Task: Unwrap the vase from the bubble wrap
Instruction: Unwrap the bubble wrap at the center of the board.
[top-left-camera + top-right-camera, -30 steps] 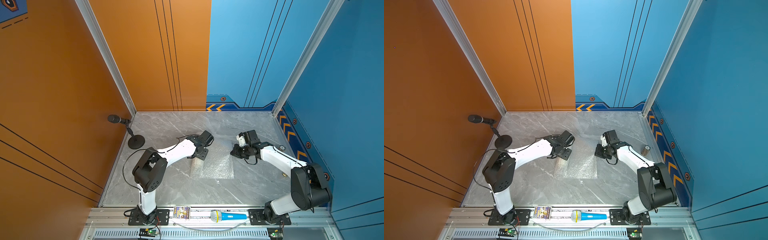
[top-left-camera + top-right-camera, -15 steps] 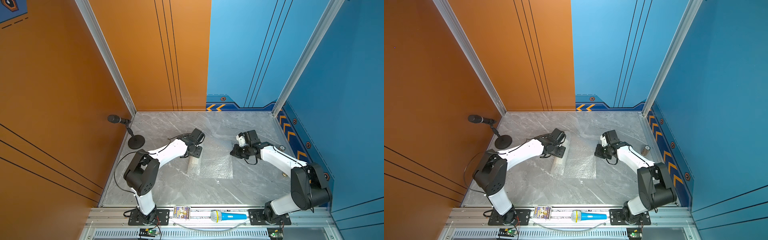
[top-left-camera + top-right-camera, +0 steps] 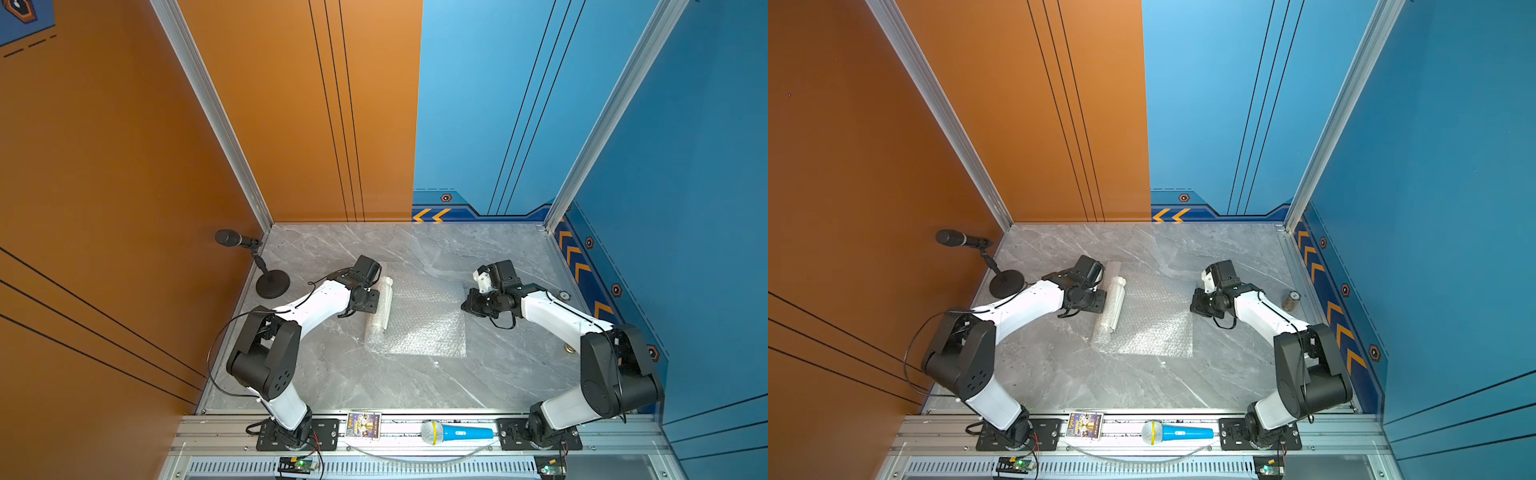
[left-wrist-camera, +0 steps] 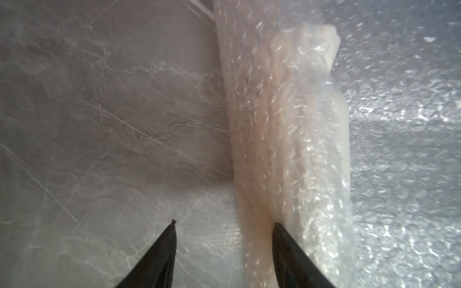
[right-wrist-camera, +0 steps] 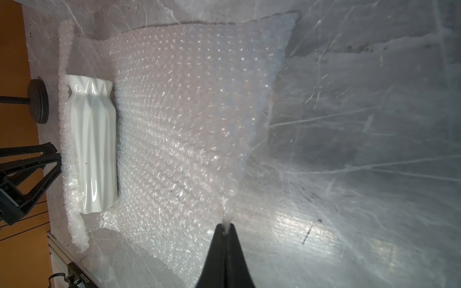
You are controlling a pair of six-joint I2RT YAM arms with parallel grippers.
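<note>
Unrolling is judged nearly done: the vase (image 5: 92, 149) lies at the left edge of the bubble wrap (image 5: 187, 112) (right edge pinched by the right gripper (image 5: 225, 225), left gripper (image 4: 223, 223) slightly parted, empty), and the last curl is to be peeled.

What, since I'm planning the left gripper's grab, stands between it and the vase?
A raised fold of bubble wrap runs along the vase on the left gripper's side, between the two. The vase's other side is bare.
</note>
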